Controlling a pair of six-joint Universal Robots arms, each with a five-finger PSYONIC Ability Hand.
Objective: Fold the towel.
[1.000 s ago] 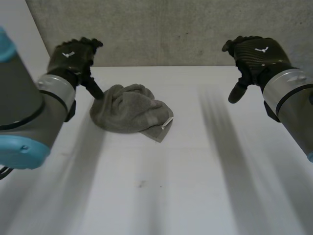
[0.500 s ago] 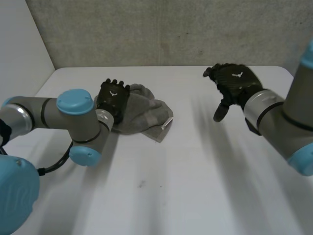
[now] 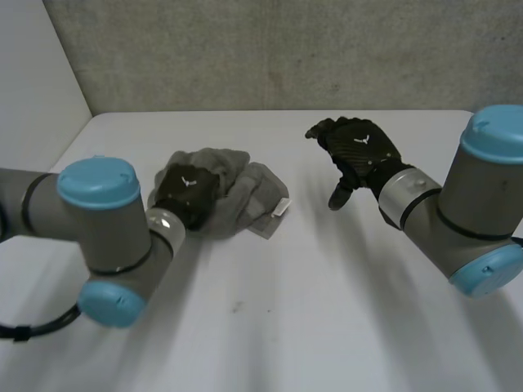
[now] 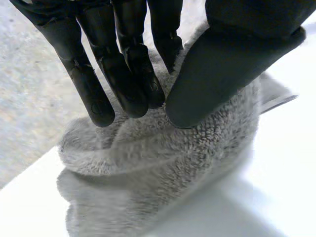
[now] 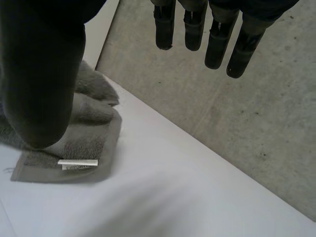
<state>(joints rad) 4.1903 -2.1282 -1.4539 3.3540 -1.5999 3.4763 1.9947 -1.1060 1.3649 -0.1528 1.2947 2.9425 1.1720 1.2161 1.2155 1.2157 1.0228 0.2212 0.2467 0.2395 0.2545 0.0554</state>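
Lying crumpled on the white table (image 3: 286,310), the grey towel (image 3: 245,184) has my left hand (image 3: 186,192) on its left part, thumb and fingers (image 4: 126,74) pinching a ridge of cloth. My right hand (image 3: 359,151) hovers to the right of the towel, apart from it, fingers loosely spread, holding nothing.

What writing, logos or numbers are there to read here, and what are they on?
Tag on the towel: it carries print, but too small to read.
Left hand and right hand: each back bears a white bird-like mark, with no letters.
No other text or numbers.
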